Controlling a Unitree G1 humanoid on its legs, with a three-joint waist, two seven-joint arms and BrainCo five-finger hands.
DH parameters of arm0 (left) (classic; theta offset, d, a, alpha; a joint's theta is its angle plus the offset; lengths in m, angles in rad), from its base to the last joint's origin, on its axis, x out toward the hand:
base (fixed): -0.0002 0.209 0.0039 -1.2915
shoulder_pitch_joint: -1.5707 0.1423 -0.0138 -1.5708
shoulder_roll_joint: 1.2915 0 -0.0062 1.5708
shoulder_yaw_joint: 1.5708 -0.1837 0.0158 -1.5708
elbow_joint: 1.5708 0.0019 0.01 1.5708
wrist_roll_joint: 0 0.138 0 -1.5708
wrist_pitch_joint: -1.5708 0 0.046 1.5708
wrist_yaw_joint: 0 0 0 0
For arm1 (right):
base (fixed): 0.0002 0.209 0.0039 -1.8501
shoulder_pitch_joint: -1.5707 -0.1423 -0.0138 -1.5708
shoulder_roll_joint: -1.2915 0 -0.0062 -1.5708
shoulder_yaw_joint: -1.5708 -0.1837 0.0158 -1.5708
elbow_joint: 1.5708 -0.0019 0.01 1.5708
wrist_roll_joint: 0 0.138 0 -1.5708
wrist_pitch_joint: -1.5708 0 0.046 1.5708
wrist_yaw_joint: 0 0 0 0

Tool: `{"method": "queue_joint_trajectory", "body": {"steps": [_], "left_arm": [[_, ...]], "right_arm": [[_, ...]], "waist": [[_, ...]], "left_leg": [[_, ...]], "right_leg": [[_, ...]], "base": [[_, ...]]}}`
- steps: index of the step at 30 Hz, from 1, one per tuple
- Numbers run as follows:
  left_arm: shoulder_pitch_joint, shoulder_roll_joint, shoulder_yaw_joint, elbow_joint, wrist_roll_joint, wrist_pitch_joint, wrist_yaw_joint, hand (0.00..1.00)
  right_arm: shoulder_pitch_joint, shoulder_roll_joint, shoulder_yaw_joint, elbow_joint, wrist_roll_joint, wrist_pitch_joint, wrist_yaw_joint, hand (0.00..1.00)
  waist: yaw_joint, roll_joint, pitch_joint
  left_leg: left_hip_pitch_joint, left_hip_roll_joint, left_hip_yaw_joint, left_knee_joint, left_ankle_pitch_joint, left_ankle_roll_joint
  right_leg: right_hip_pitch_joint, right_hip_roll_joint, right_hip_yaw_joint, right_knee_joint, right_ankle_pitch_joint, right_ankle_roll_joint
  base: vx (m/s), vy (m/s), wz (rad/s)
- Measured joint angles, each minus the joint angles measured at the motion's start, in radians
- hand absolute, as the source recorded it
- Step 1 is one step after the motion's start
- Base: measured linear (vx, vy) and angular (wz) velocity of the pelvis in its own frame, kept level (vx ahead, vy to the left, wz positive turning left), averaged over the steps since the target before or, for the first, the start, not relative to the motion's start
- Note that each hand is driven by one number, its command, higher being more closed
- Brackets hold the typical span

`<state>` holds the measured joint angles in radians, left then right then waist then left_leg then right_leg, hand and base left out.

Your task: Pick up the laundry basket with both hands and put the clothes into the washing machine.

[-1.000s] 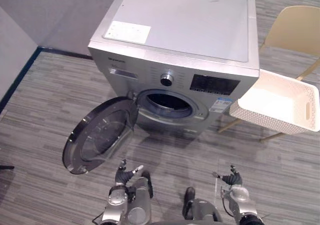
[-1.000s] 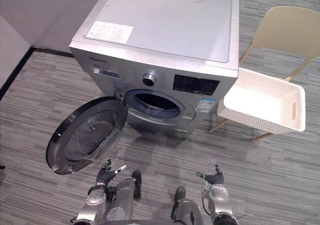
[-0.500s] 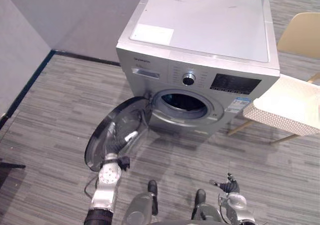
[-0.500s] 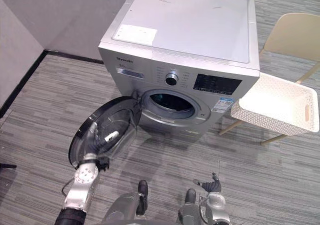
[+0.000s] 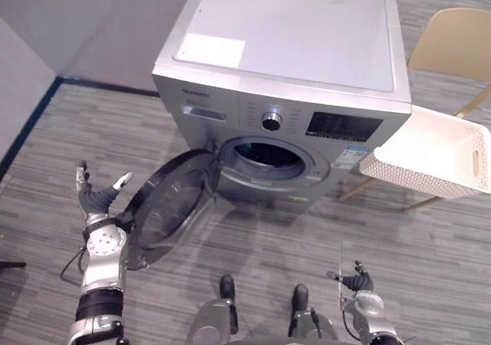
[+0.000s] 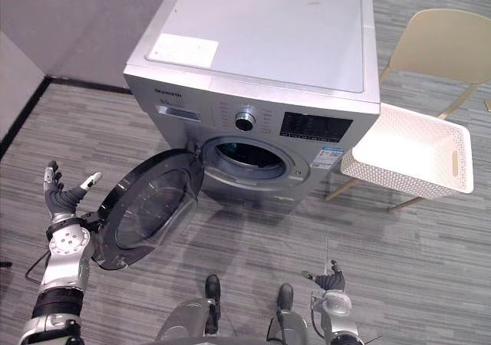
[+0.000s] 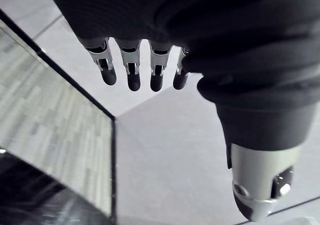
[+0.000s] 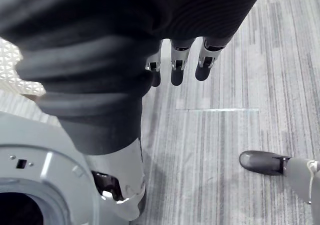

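The white perforated laundry basket [image 5: 426, 182] rests on a beige chair [image 5: 454, 44] to the right of the silver washing machine [image 5: 291, 61]. The inside of the basket looks plain white. The machine's round door [image 5: 164, 213] hangs open to the left, and the dark drum opening [image 5: 268, 156] is exposed. My left hand [image 5: 95, 198] is raised just left of the door's edge, open with fingers [image 7: 132, 71] spread and nothing in it. My right hand [image 5: 357, 283] hangs low near the floor in front of the machine, well short of the basket, open with relaxed fingers [image 8: 178, 65].
Grey striped flooring [image 5: 276, 245] stretches in front of the machine. A grey wall with a dark skirting strip [image 5: 31, 119] runs along the left. The open door juts out over the floor between my left hand and the drum.
My left hand has lifted from the door's lower rim to the left of the door, fingers spread. The camera has shifted. The right hand stays low.
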<state>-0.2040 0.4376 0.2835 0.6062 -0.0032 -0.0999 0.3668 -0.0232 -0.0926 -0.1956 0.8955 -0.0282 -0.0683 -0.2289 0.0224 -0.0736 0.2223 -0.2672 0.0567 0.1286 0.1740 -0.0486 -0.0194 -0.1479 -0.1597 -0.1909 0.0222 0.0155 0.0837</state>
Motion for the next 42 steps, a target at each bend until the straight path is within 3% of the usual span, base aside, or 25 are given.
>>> {"method": "queue_joint_trajectory", "body": {"steps": [4,12,16,22,26,29,30,31,35,38,40,42], "left_arm": [[-0.015,-0.011,-0.018,0.068,0.008,0.005,-0.026,0.0],[0.032,-0.13,-0.083,0.028,0.014,-0.03,-0.033,0.0],[0.097,-0.214,-0.224,-0.065,0.013,-0.031,-0.057,0.0],[0.143,-0.308,-0.489,-0.114,0.011,-0.014,-0.152,0.0],[0.137,-0.34,-0.649,-0.164,-0.012,-0.005,-0.223,0.0],[0.078,-0.384,-0.711,-0.177,-0.036,-0.001,-0.232,0.0],[0.048,-0.389,-0.715,-0.174,-0.036,0.002,-0.228,0.0],[-0.051,-0.396,-0.716,-0.142,-0.034,0.005,-0.213,0.0],[-0.31,-0.39,-0.661,0.006,0.011,0.009,-0.147,0.0],[-0.505,-0.316,-0.569,0.122,0.05,0.017,-0.108,0.0],[-0.613,-0.246,-0.516,0.167,0.056,0.038,-0.093,0.0],[-0.62,-0.229,-0.53,0.153,0.078,0.023,-0.098,0.0]], "right_arm": [[0.007,0.0,0.0,-0.007,0.0,0.0,-0.001,0.0],[-0.013,0.006,0.0,-0.014,0.0,0.0,0.001,0.0],[-0.032,0.008,0.001,-0.01,-0.002,0.0,0.001,0.0],[-0.051,0.01,0.007,-0.01,-0.004,0.0,0.001,0.0],[-0.027,0.008,0.008,-0.009,-0.004,0.0,0.0,0.0],[-0.014,0.009,0.011,-0.008,-0.002,0.001,-0.001,0.0],[-0.014,0.008,0.014,-0.009,0.0,0.001,-0.003,0.0],[-0.014,0.004,0.018,-0.013,0.0,0.0,-0.007,0.0],[-0.009,-0.005,0.017,-0.026,0.007,-0.003,-0.014,0.0],[0.004,-0.004,0.014,-0.076,0.019,-0.004,-0.026,0.0],[0.044,0.002,0.003,-0.125,0.029,-0.009,-0.033,0.0],[0.1,0.014,-0.011,-0.145,0.045,-0.011,-0.033,0.0]], "waist": [[0.014,-0.021,0.014],[0.025,0.002,0.024],[0.028,0.015,0.028],[0.022,0.029,0.035],[0.006,0.064,0.03],[-0.012,0.086,0.019],[-0.013,0.088,0.019],[-0.04,0.097,0.021],[-0.091,0.094,0.024],[-0.12,0.082,0.049],[-0.127,0.073,0.066],[-0.114,0.065,0.088]], "left_leg": [[-0.005,0.007,-0.001,0.0,0.0,-0.002],[-0.015,-0.007,-0.027,-0.004,0.006,-0.003],[0.005,-0.03,-0.076,-0.075,0.06,0.0],[0.063,-0.039,-0.101,-0.181,0.13,0.001],[0.097,-0.036,-0.094,-0.211,0.139,-0.006],[0.104,-0.024,-0.05,-0.211,0.139,-0.008],[0.104,-0.021,-0.038,-0.212,0.139,-0.008],[0.103,-0.013,-0.012,-0.217,0.14,-0.009],[0.09,0.003,0.08,-0.233,0.14,-0.012],[0.067,0.017,0.154,-0.238,0.138,-0.015],[0.045,0.034,0.186,-0.232,0.136,-0.019],[0.03,0.056,0.199,-0.2,0.123,-0.034]], "right_leg": [[-0.001,0.007,-0.001,-0.007,0.001,0.0],[0.002,0.0,-0.026,-0.007,-0.004,0.006],[0.022,-0.013,-0.076,-0.007,-0.011,0.006],[0.038,-0.019,-0.1,0.015,-0.031,0.009],[0.037,-0.021,-0.083,0.049,-0.052,0.025],[0.009,-0.016,-0.046,0.071,-0.059,0.02],[-0.001,-0.014,-0.035,0.079,-0.06,0.019],[-0.026,-0.007,-0.008,0.092,-0.059,0.019],[-0.113,0.011,0.086,0.121,-0.045,0.022],[-0.176,0.033,0.158,0.107,-0.01,0.017],[-0.207,0.044,0.188,0.091,0.01,0.016],[-0.208,0.054,0.189,0.088,0.016,0.009]], "base": [[0.0,-0.009,0.0],[0.0,0.002,0.1],[-0.02,0.011,0.46],[-0.06,0.004,0.14],[-0.03,-0.002,-0.04],[0.0,-0.006,-0.32],[-0.01,-0.035,-0.66],[-0.01,-0.037,-0.54],[-0.01,-0.024,-0.7],[0.0,-0.028,-0.85],[0.01,-0.033,-0.51],[0.02,-0.027,-0.1]]}}
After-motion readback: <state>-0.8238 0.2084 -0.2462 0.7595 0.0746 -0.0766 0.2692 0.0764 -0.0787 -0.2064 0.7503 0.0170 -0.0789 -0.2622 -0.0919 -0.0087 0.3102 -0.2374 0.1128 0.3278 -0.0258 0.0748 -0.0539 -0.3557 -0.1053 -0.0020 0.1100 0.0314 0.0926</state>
